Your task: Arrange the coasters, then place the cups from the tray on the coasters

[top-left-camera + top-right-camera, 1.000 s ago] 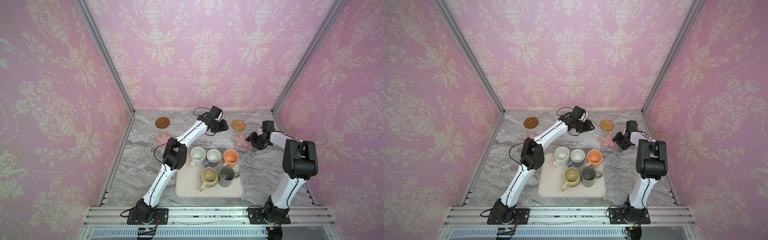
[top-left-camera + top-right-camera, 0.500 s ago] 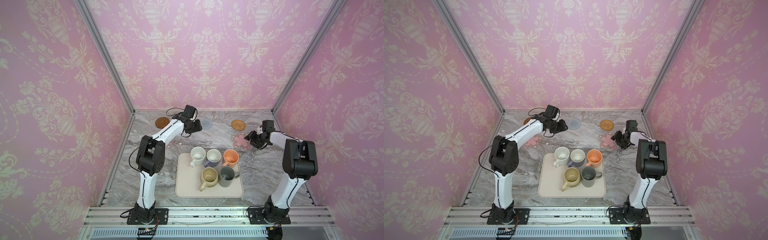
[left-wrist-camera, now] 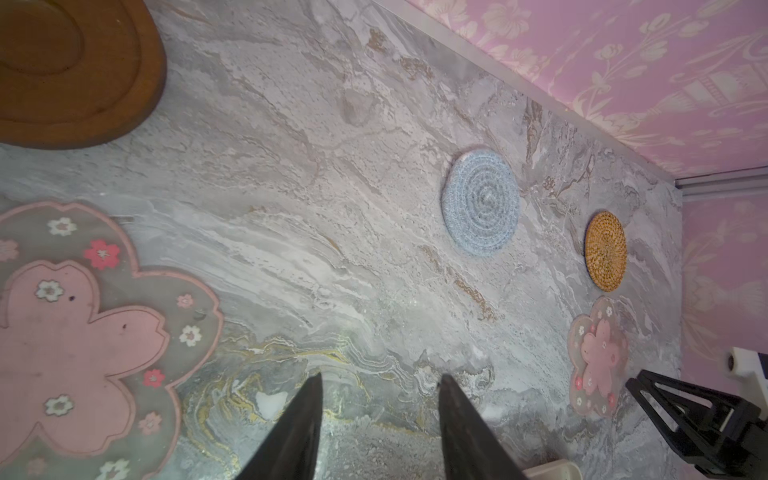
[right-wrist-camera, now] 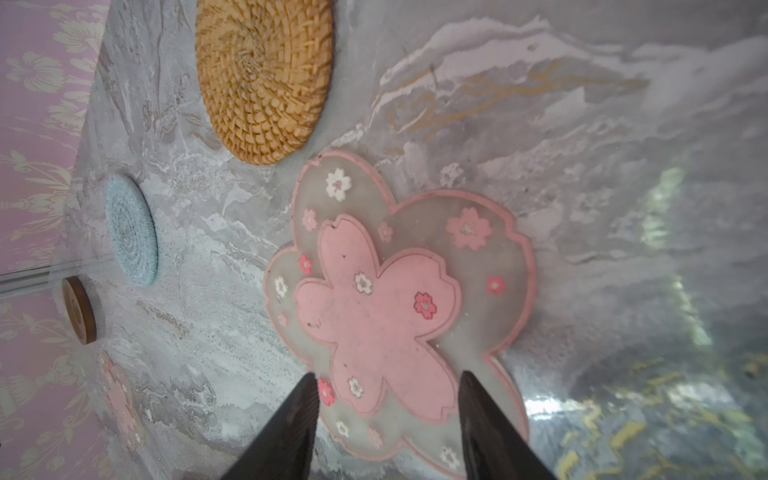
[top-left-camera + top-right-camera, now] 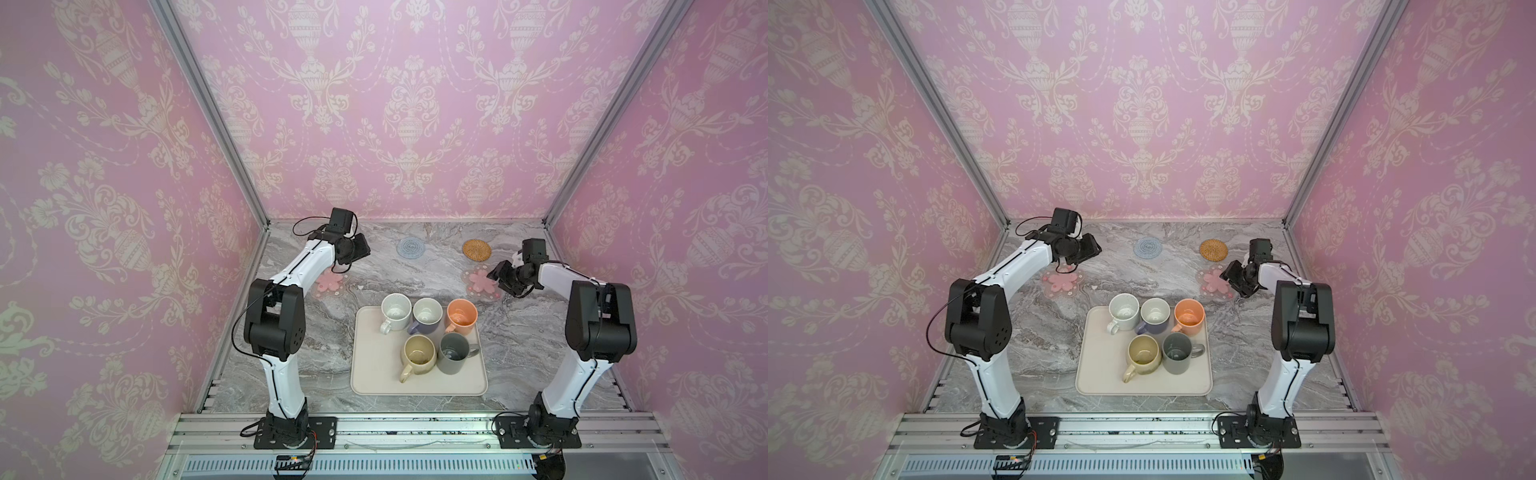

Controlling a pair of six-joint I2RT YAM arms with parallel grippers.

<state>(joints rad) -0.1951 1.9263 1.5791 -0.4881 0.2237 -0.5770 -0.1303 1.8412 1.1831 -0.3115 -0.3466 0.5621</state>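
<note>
Coasters [image 5: 410, 247] were spread toward tabletop [image 5: 324, 332] far edge, 5 cups [image 5: 427, 311] still on tray [image 5: 374, 376]; L gripper [image 3: 380, 378] & R gripper [image 4: 386, 376] apart, empty.

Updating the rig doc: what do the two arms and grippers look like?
Left arm and right arm match: white link shells, bulky black joint housings, black base plates. Thin black cable loops off the left one. Left gripper and right gripper: black, tapered, pointed fingers.
</note>
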